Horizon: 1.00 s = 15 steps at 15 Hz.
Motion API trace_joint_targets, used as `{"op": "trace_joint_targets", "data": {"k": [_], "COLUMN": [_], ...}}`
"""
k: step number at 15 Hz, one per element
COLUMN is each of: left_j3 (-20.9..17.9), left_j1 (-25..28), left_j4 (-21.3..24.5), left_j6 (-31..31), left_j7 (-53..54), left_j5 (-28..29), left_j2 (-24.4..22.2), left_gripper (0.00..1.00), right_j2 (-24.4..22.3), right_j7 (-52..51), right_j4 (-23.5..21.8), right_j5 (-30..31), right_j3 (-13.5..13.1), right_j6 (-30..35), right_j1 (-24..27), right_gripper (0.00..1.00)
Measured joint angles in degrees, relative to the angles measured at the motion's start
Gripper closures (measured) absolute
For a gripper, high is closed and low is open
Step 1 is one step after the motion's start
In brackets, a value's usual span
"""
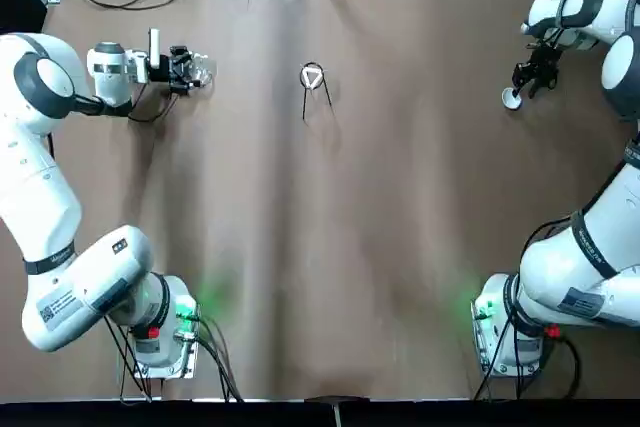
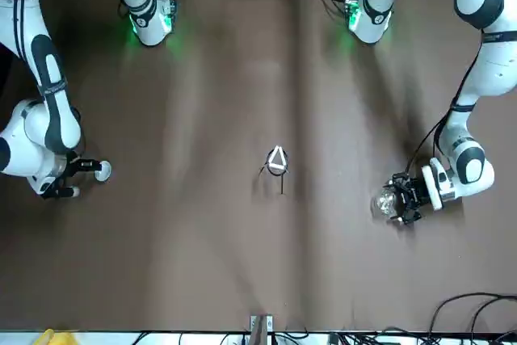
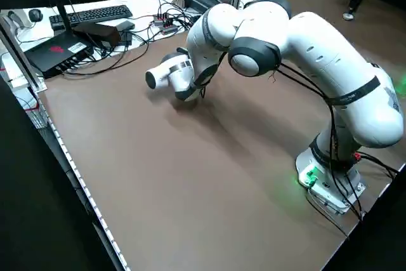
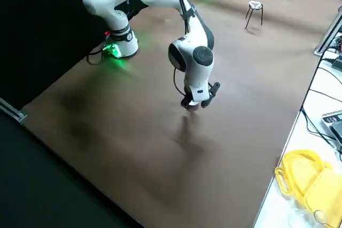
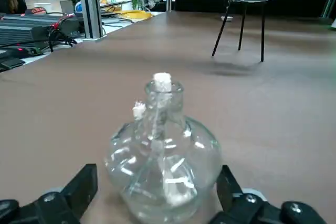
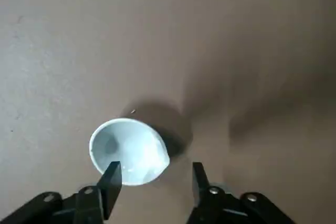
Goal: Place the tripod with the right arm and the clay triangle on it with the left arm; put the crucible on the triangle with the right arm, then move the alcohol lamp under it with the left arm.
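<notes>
"Start at the jaws. How do they stand?"

"On the left gripper (image 5: 157, 182) they're apart, either side of the lamp (image 5: 165, 166); I can't tell whether they touch it. The right gripper's (image 6: 157, 167) are apart too, pointing down over the crucible (image 6: 129, 151), which sits just off the line between them."

"And the arms behind them?"

"The left arm (image 1: 45, 202) reaches forward from its base, then folds inward at the wrist, holding its gripper low and roughly level, aimed across the table (image 1: 400, 197) towards the tripod (image 5: 262, 35). The right arm (image 1: 585, 257) bends out and forward, its wrist turned down."

"Where's the tripod, exactly?"

"Upright on its legs, between the two grippers but well apart from both, nearer the left one. The triangle (image 1: 312, 77) lies on its ring."

"The crucible's on the table, then?"

"Yes, opening up, near the right jaws."
</notes>
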<state>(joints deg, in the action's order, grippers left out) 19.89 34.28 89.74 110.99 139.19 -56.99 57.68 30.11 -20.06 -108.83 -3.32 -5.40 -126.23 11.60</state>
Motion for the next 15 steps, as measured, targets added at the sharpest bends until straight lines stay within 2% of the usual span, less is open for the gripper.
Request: {"op": "trace_joint_targets", "data": {"k": [1,4,7,9,10,11,12,13,15], "left_j3": [0.0,-0.1,0.0,0.0,0.0,0.0,0.0,0.0,0.0], "left_j1": [-0.4,-0.5,-0.8,-1.5,-1.8,-2.0,-2.2,-2.4,-2.8], "left_j4": [0.0,0.0,0.0,0.0,0.0,0.0,0.0,-0.1,-0.2], "left_j6": [0.0,0.0,-0.1,-0.1,-0.1,0.0,0.1,0.2,0.7], "left_j7": [0.2,0.5,0.7,0.7,0.7,0.7,0.7,0.7,0.7], "left_j5": [-0.3,-0.3,-0.6,-0.6,-0.6,-0.6,-0.6,-0.6,-1.0], "left_j2": [0.3,1.3,1.5,1.5,1.5,1.5,1.5,1.5,1.5], "left_gripper": [0.0,0.0,0.0,0.0,0.0,0.0,0.0,0.0,0.01], "right_j2": [0.3,1.3,2.3,2.3,2.3,2.3,2.4,2.2,1.7], "right_j7": [0.0,0.0,0.0,0.0,0.0,0.0,-0.1,-0.1,-0.2], "right_j4": [0.0,0.0,0.0,0.0,0.0,0.0,0.0,0.2,0.4], "right_j5": [0.0,0.0,0.0,0.0,0.0,0.0,0.0,-0.1,-0.2], "right_j3": [0.0,0.0,0.0,0.0,0.0,0.0,0.1,0.2,0.4], "right_j6": [-0.4,-1.5,-2.4,-2.4,-2.3,-2.2,-2.0,-1.4,-0.5], "right_j1": [0.0,0.1,0.5,0.5,0.5,0.5,0.5,0.5,0.5], "right_gripper": [0.38,0.46,0.66,0.69,0.76,0.76,0.8,0.89,0.92]}}
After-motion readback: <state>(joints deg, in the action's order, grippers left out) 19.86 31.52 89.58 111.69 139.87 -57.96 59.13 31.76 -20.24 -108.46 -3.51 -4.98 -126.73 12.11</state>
